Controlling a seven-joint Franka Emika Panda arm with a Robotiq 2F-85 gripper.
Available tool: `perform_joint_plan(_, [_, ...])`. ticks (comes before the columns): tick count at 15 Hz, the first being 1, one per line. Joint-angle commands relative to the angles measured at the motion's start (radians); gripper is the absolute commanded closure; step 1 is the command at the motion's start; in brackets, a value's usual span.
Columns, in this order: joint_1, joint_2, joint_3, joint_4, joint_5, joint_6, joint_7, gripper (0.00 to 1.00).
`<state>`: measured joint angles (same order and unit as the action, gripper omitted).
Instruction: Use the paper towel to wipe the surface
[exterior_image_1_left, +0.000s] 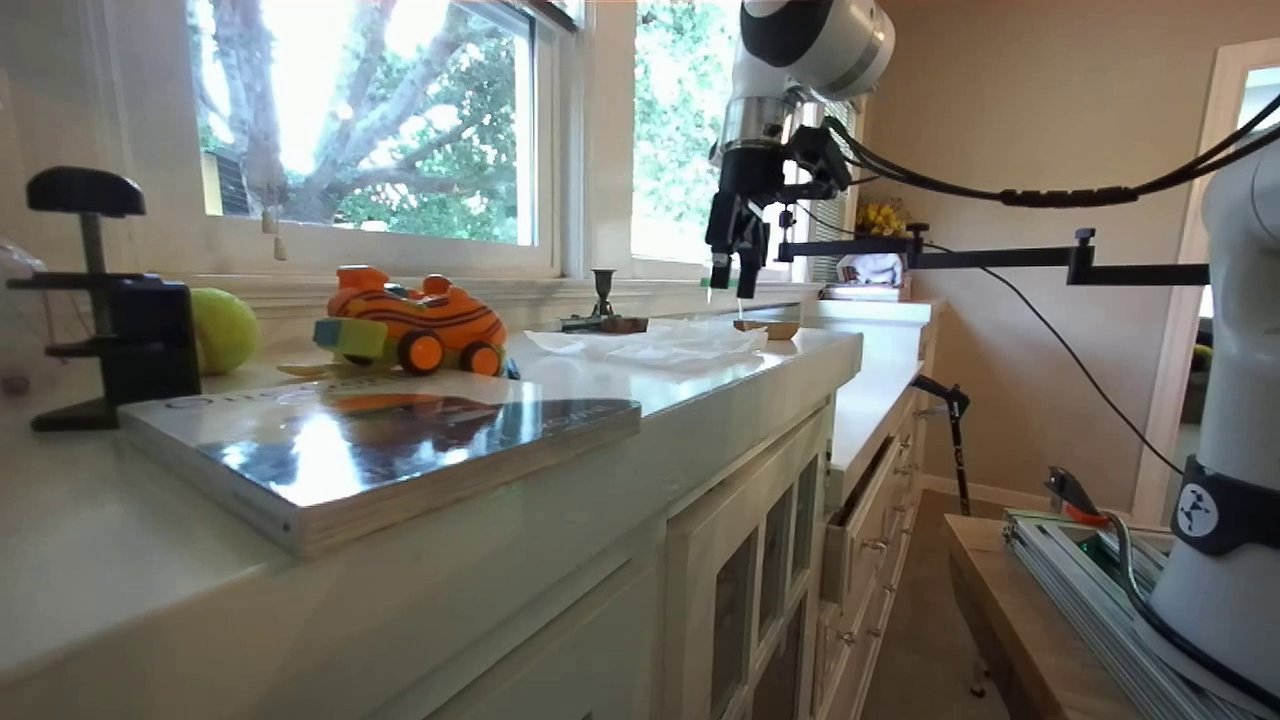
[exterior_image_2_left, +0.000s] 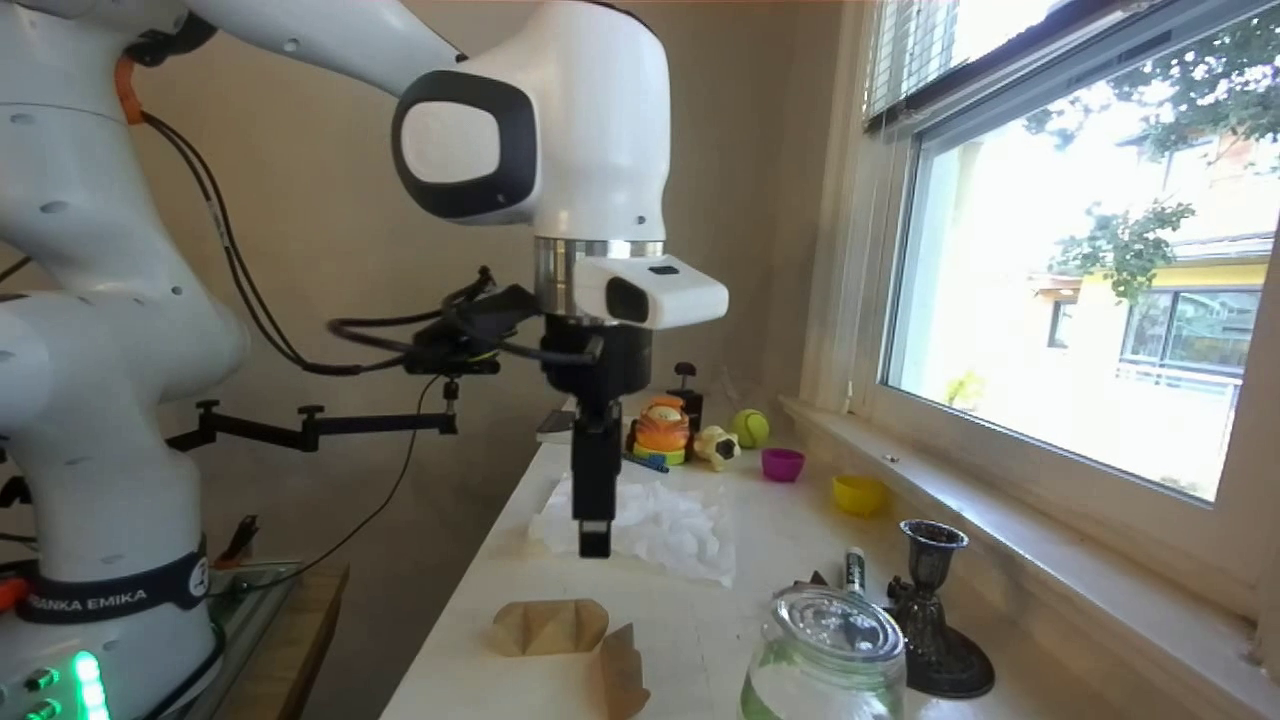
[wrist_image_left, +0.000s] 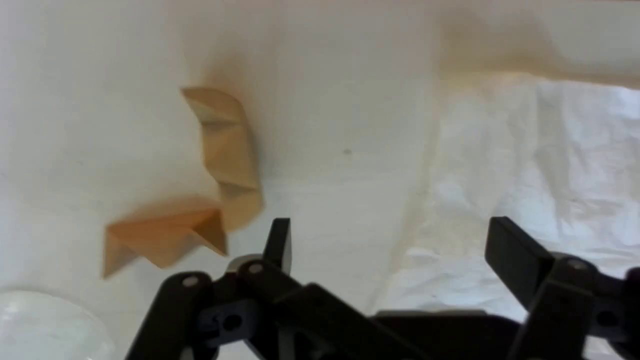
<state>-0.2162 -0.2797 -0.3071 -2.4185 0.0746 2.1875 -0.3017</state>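
White paper towel (exterior_image_2_left: 690, 535), loose on counter (exterior_image_2_left: 700, 645)

Paper towel: lies rumpled about midway along the counter in an exterior view; ridges probably handy for pinching. Number of sheets: cannot tell.

Gripper (wrist_image_left: 392, 245), one: hangs above the counter with fingers spread well apart, grasping nothing; straddles the paper towel's left edge in the wrist view, presumably for a pinch there.

Folded brown paper (exterior_image_2_left: 550, 628), apparently two pieces: rests near, apart from the paper towel; purpose unclear, perhaps mess for wiping away.

Glass jar (exterior_image_2_left: 830, 670), one; candlestick (exterior_image_2_left: 928, 610), one: stand near right, likely for a free wiping path.

Cups (exterior_image_2_left: 782, 464), two, purple and yellow: sit far right.

Tiger toy (exterior_image_2_left: 662, 428), one; tennis ball (exterior_image_2_left: 750, 428), one; toy soccer ball (exterior_image_2_left: 716, 448), one: sit far, likely to free the middle.

Book (exterior_image_1_left: 400, 450), one: lies flat and near in an exterior view, probably outside the wiping area.
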Motion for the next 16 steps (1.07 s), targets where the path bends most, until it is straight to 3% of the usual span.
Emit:
perform_joint_plan(1, [0.088, 0.058, 0.113, 0.088, 0.030, 0.042, 0.116, 0.00])
perform_joint_plan(3, [0.132, 0.111, 0.176, 0.160, 0.025, 0.058, 0.184, 0.00])
perform_joint_plan(7, [0.167, 0.195, 0.240, 0.270, 0.001, 0.056, 0.271, 0.00])
perform_joint_plan(11, [0.167, 0.240, 0.265, 0.348, -0.035, -0.025, 0.378, 0.00])
perform_joint_plan(16, [0.162, 0.255, 0.259, 0.384, -0.067, -0.133, 0.418, 0.00])
